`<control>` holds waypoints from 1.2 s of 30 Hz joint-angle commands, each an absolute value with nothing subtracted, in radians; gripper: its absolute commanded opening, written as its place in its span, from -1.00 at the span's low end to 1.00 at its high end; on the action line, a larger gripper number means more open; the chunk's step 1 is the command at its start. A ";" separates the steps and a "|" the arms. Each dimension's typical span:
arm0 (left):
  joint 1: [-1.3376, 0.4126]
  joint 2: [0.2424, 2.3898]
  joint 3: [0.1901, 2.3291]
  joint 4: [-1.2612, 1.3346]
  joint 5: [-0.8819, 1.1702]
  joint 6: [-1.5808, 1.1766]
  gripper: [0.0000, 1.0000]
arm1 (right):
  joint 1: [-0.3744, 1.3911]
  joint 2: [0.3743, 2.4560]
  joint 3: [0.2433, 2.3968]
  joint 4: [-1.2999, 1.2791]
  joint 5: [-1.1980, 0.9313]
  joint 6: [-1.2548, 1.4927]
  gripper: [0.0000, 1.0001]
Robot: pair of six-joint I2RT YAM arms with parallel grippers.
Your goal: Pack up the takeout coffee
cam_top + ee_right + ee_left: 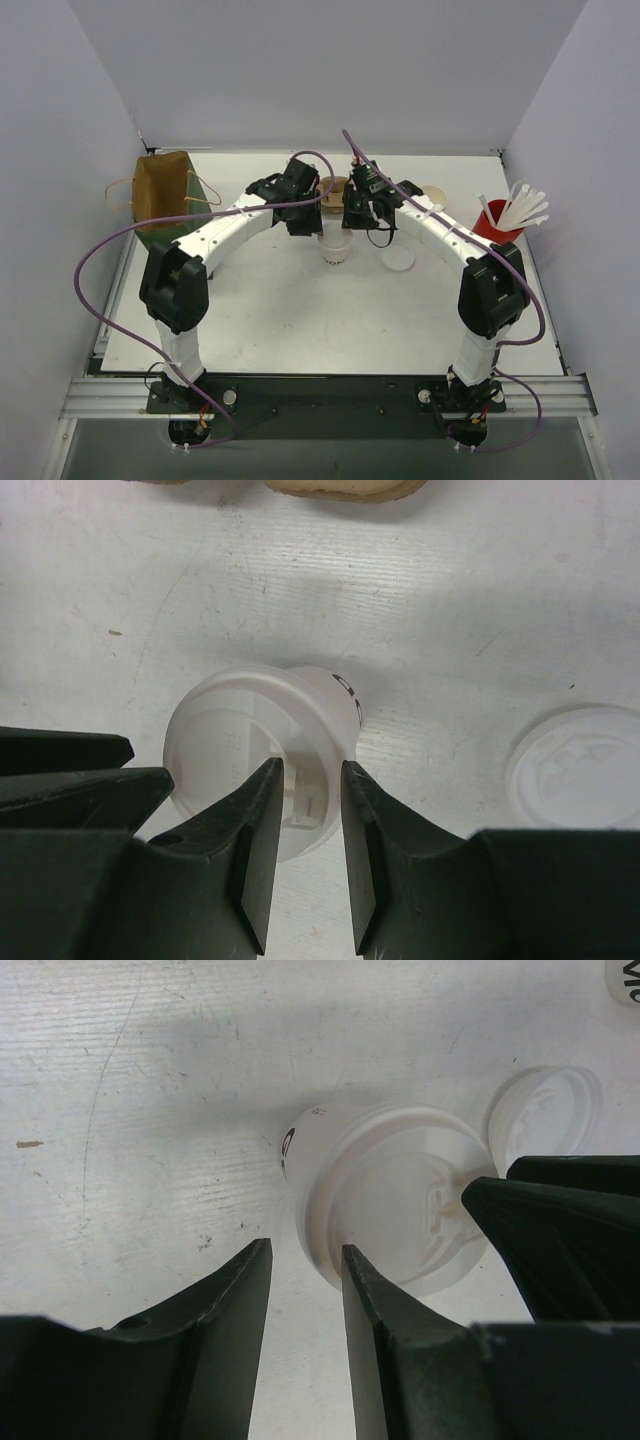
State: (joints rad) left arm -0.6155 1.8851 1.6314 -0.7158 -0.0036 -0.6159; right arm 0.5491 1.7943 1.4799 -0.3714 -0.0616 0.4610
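Takeout coffee [336,247] stands upright, lid fitted, near the middle of the table [250,320], with a loose lid [398,259] just beside it. Left gripper [305,1250]: fingers parted, nothing between them. Right gripper [310,768]: fingers narrowly apart over the fitted lid's raised spout; whether they grip it cannot be told

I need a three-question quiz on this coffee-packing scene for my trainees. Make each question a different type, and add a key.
1. True or false: the takeout cup has its lid on.
2. What stands near the right edge of the table? A) red cup of straws B) green bottle C) blue bowl
3. Fill in: between its jaws, the left gripper holds ____.
Key: 1 true; 2 A; 3 nothing.
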 commanded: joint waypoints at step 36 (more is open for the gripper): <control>-0.603 1.733 1.614 -0.756 -0.037 -0.638 -0.27 | 0.603 1.678 1.450 -0.359 -0.061 0.389 -0.46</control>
